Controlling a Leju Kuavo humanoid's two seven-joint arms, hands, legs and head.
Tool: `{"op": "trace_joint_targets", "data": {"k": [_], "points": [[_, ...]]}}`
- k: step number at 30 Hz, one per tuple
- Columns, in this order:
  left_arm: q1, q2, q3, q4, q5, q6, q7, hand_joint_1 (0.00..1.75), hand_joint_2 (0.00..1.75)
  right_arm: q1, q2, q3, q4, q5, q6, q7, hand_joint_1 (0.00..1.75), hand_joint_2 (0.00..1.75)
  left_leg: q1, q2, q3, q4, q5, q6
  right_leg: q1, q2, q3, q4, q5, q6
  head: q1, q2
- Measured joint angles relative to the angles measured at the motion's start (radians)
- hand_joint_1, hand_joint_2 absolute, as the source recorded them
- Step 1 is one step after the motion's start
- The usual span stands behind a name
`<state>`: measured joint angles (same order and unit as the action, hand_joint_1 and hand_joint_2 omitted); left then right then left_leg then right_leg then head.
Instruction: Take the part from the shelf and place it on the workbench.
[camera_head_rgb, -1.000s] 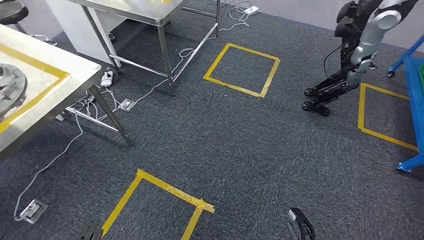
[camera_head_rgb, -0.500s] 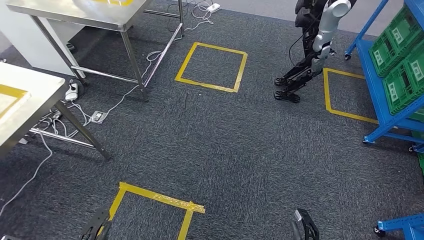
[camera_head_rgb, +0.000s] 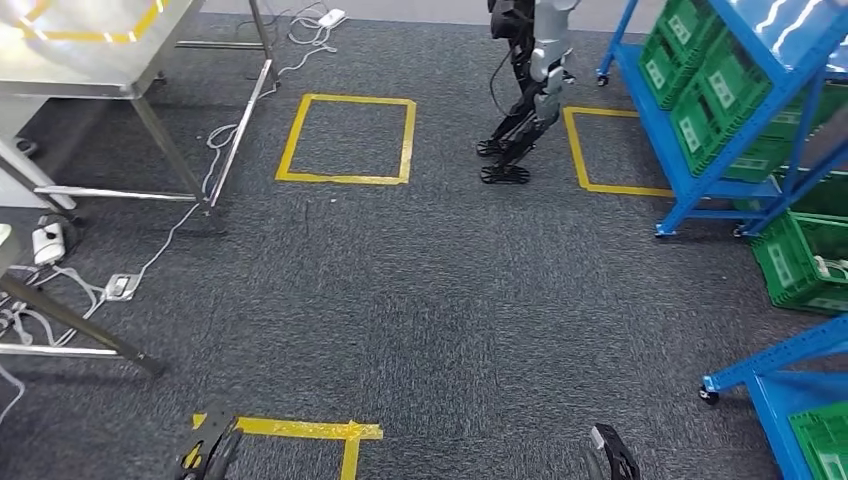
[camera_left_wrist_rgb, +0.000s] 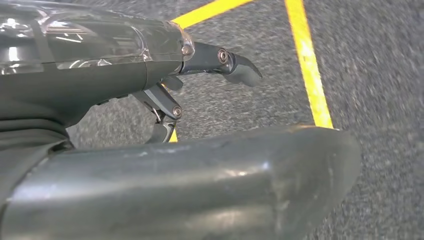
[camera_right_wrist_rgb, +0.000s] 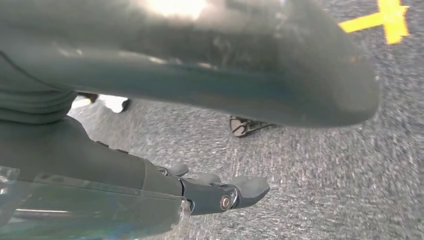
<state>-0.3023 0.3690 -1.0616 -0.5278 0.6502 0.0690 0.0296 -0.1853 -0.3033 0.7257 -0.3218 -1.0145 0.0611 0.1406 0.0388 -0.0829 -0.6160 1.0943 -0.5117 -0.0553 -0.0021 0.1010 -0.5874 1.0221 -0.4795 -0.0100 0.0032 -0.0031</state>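
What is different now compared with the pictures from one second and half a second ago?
The robot has turned right: the whole view shifted, so the blue shelf with green crates has come in, and the steel tables slid left. Nothing was grasped or released. The left robot hand and right robot hand stay empty, hanging over the carpet.

Dark grey speckled carpet (camera_head_rgb: 420, 300) marked with yellow tape squares (camera_head_rgb: 347, 138). Blue metal shelf (camera_head_rgb: 735, 150) holds bright green crates (camera_head_rgb: 700, 80). Silver steel tabletop (camera_head_rgb: 90, 60) carries yellow tape; white cables (camera_head_rgb: 215, 165) trail beneath.
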Motion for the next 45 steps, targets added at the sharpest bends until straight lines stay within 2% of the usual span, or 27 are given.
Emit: {"op": "trace_joint_targets", "data": {"k": [1, 2, 4, 6, 8, 10, 11, 12, 15, 17, 19, 21, 23, 25, 26, 27, 28, 30, 32, 34, 35, 37, 39, 41, 42, 43, 45], "points": [[0.010, 0.001, 0.000, 0.001, 0.001, -0.002, 0.001, 0.00, 0.00, -0.005, -0.002, 0.000, 0.000, 0.002, -0.005, 0.002, 0.00, 0.00, 0.003, -0.022, 0.011, -0.026, 0.003, 0.002, -0.003, 0.016, -0.007, 0.008, -0.004, 0.007, -0.001, 0.000], [0.019, 0.003, 0.000, 0.003, 0.002, -0.002, 0.003, 0.00, 0.00, -0.008, -0.005, 0.000, 0.000, 0.005, -0.009, 0.005, 0.00, 0.00, 0.003, -0.028, 0.016, -0.032, -0.006, 0.008, -0.006, 0.032, -0.013, 0.012, -0.005, 0.014, -0.002, 0.000], [0.032, 0.007, 0.001, 0.006, 0.005, -0.004, -0.001, 0.00, 0.00, -0.009, -0.009, 0.001, 0.001, 0.007, -0.012, 0.008, 0.00, 0.00, -0.001, 0.002, 0.024, -0.038, -0.009, 0.023, -0.011, 0.055, -0.019, 0.011, -0.003, 0.026, 0.002, 0.000], [0.037, 0.014, 0.005, 0.008, 0.009, -0.009, -0.011, 0.00, 0.00, -0.010, -0.013, 0.002, 0.002, 0.003, -0.006, 0.005, 0.00, 0.00, -0.004, 0.035, 0.034, -0.044, -0.011, 0.036, -0.008, 0.008, -0.036, 0.046, -0.023, 0.033, 0.013, 0.000], [0.041, 0.019, 0.008, 0.010, 0.014, -0.011, -0.011, 0.00, 0.00, -0.022, -0.014, 0.002, 0.002, -0.001, -0.004, 0.002, 0.00, 0.00, -0.011, 0.073, 0.042, -0.048, -0.016, 0.045, -0.006, -0.069, -0.092, 0.156, -0.075, 0.038, 0.030, 0.000], [0.044, 0.020, 0.010, 0.012, 0.017, -0.006, -0.005, 0.00, 0.00, -0.034, -0.009, 0.004, 0.001, -0.003, -0.005, 0.004, 0.00, 0.00, -0.019, 0.112, 0.047, -0.048, -0.022, 0.051, -0.007, -0.096, -0.154, 0.268, -0.112, 0.039, 0.039, 0.000], [0.043, 0.021, 0.012, 0.012, 0.018, -0.003, -0.004, 0.00, 0.00, -0.036, -0.006, 0.005, 0.001, -0.003, -0.005, 0.006, 0.00, 0.00, -0.023, 0.129, 0.050, -0.048, -0.026, 0.052, -0.007, -0.099, -0.165, 0.285, -0.107, 0.037, 0.041, 0.000], [0.042, 0.021, 0.014, 0.012, 0.019, -0.001, -0.003, 0.00, 0.00, -0.036, -0.004, 0.007, 0.000, -0.004, -0.005, 0.008, 0.00, 0.00, -0.025, 0.144, 0.055, -0.048, -0.030, 0.052, -0.005, -0.101, -0.156, 0.265, -0.084, 0.032, 0.043, 0.000], [0.036, 0.019, 0.020, 0.011, 0.020, 0.001, -0.003, 0.00, 0.00, -0.041, -0.002, 0.013, -0.001, -0.004, -0.006, 0.012, 0.00, 0.00, -0.029, 0.180, 0.073, -0.050, -0.045, 0.048, 0.012, -0.136, -0.064, 0.088, 0.004, 0.009, 0.047, 0.000], [0.032, 0.018, 0.023, 0.009, 0.021, 0.002, -0.003, 0.00, 0.00, -0.047, -0.002, 0.014, -0.001, -0.004, -0.007, 0.014, 0.00, 0.00, -0.029, 0.198, 0.078, -0.053, -0.050, 0.040, 0.026, -0.158, -0.033, 0.027, 0.008, -0.006, 0.048, 0.000], [0.030, 0.016, 0.024, 0.006, 0.022, 0.002, -0.003, 0.00, 0.00, -0.048, -0.002, 0.015, -0.001, -0.004, -0.008, 0.015, 0.00, 0.00, -0.029, 0.214, 0.084, -0.059, -0.054, 0.030, 0.029, -0.146, -0.025, 0.010, 0.005, -0.016, 0.048, 0.000], [0.028, 0.013, 0.026, 0.002, 0.022, 0.002, -0.003, 0.00, 0.00, -0.048, -0.002, 0.015, -0.001, -0.004, -0.010, 0.016, 0.00, 0.00, -0.024, 0.165, 0.085, -0.045, -0.068, 0.023, 0.025, -0.131, -0.009, -0.014, 0.012, -0.024, 0.047, 0.000], [0.029, 0.012, 0.028, 0.001, 0.022, 0.003, -0.003, 0.00, 0.00, -0.055, 0.000, 0.016, -0.001, -0.005, -0.009, 0.017, 0.00, 0.00, -0.020, 0.087, 0.040, 0.046, -0.110, 0.017, 0.020, -0.113, 0.006, -0.029, 0.017, -0.029, 0.041, 0.000], [0.035, 0.014, 0.029, 0.001, 0.023, 0.003, -0.002, 0.00, 0.00, -0.059, 0.005, 0.017, -0.001, -0.007, -0.004, 0.017, 0.00, 0.00, -0.020, 0.069, -0.037, 0.165, -0.144, 0.012, 0.018, -0.089, 0.011, -0.031, 0.014, -0.033, 0.031, 0.000], [0.038, 0.015, 0.030, 0.002, 0.023, 0.002, -0.002, 0.00, 0.00, -0.057, 0.007, 0.018, -0.001, -0.009, -0.001, 0.017, 0.00, 0.00, -0.020, 0.072, -0.062, 0.191, -0.138, 0.009, 0.018, -0.077, 0.014, -0.030, 0.011, -0.032, 0.027, 0.000], [0.040, 0.016, 0.030, 0.002, 0.023, 0.002, -0.003, 0.00, 0.00, -0.054, 0.010, 0.019, -0.001, -0.011, 0.000, 0.017, 0.00, 0.00, -0.019, 0.074, -0.071, 0.182, -0.112, 0.006, 0.016, -0.063, 0.017, -0.027, 0.006, -0.030, 0.023, 0.000], [0.041, 0.017, 0.030, 0.002, 0.023, 0.002, -0.003, 0.00, 0.00, -0.052, 0.011, 0.021, -0.001, -0.013, 0.001, 0.017, 0.00, 0.00, -0.017, 0.070, -0.061, 0.138, -0.069, 0.003, 0.012, -0.050, 0.020, -0.022, 0.000, -0.026, 0.020, 0.000], [0.041, 0.019, 0.030, 0.003, 0.023, 0.002, -0.002, 0.00, 0.00, -0.050, 0.012, 0.022, 0.000, -0.017, -0.001, 0.017, 0.00, 0.00, -0.008, 0.022, -0.019, 0.025, 0.001, -0.003, 0.006, -0.024, 0.020, -0.004, -0.016, -0.014, 0.011, 0.000], [0.043, 0.022, 0.030, 0.003, 0.023, 0.002, -0.001, 0.00, 0.00, -0.049, 0.012, 0.023, 0.001, -0.021, 0.000, 0.017, 0.00, 0.00, -0.002, -0.018, 0.007, -0.030, 0.008, 0.004, 0.001, 0.002, 0.010, 0.011, -0.025, 0.000, 0.004, 0.000], [0.044, 0.024, 0.031, 0.004, 0.023, 0.002, -0.002, 0.00, 0.00, -0.043, 0.012, 0.024, 0.001, -0.023, 0.003, 0.017, 0.00, 0.00, -0.005, -0.001, 0.014, -0.039, -0.002, 0.021, -0.004, 0.030, 0.002, 0.011, -0.024, 0.012, 0.004, 0.000], [0.044, 0.025, 0.031, 0.005, 0.023, 0.002, -0.003, 0.00, 0.00, -0.040, 0.012, 0.025, 0.002, -0.024, 0.004, 0.017, 0.00, 0.00, -0.005, 0.013, 0.018, -0.043, -0.003, 0.028, -0.005, 0.028, 0.001, 0.013, -0.027, 0.017, 0.006, 0.000], [0.043, 0.026, 0.031, 0.005, 0.023, 0.001, -0.003, 0.00, 0.00, -0.039, 0.011, 0.027, 0.003, -0.025, 0.004, 0.017, 0.00, 0.00, -0.006, 0.046, 0.030, -0.050, -0.007, 0.040, -0.002, -0.016, -0.023, 0.060, -0.052, 0.026, 0.015, 0.000], [0.044, 0.028, 0.031, 0.006, 0.023, 0.000, -0.005, 0.00, 0.00, -0.040, 0.011, 0.029, 0.004, -0.029, 0.007, 0.017, 0.00, 0.00, -0.012, 0.081, 0.038, -0.052, -0.014, 0.048, -0.002, -0.077, -0.085, 0.178, -0.103, 0.033, 0.027, 0.000], [0.046, 0.028, 0.031, 0.008, 0.023, -0.001, -0.006, 0.00, 0.00, -0.037, 0.013, 0.030, 0.004, -0.034, 0.009, 0.017, 0.00, 0.00, -0.017, 0.114, 0.045, -0.052, -0.023, 0.050, -0.004, -0.095, -0.142, 0.272, -0.125, 0.034, 0.035, 0.000], [0.046, 0.027, 0.031, 0.008, 0.023, -0.001, -0.006, 0.00, 0.00, -0.035, 0.015, 0.032, 0.004, -0.035, 0.007, 0.017, 0.00, 0.00, -0.019, 0.129, 0.049, -0.052, -0.028, 0.051, -0.004, -0.098, -0.147, 0.273, -0.109, 0.031, 0.039, 0.000], [0.046, 0.027, 0.031, 0.008, 0.023, -0.001, -0.005, 0.00, 0.00, -0.034, 0.015, 0.034, 0.004, -0.036, 0.005, 0.017, 0.00, 0.00, -0.021, 0.143, 0.055, -0.052, -0.033, 0.050, -0.003, -0.101, -0.133, 0.236, -0.076, 0.027, 0.043, 0.000], [0.043, 0.025, 0.031, 0.008, 0.023, 0.000, -0.004, 0.00, 0.00, -0.035, 0.015, 0.039, 0.004, -0.038, 0.000, 0.017, 0.00, 0.00, -0.025, 0.167, 0.070, -0.054, -0.044, 0.047, 0.007, -0.128, -0.075, 0.113, -0.009, 0.012, 0.048, 0.000]]}}
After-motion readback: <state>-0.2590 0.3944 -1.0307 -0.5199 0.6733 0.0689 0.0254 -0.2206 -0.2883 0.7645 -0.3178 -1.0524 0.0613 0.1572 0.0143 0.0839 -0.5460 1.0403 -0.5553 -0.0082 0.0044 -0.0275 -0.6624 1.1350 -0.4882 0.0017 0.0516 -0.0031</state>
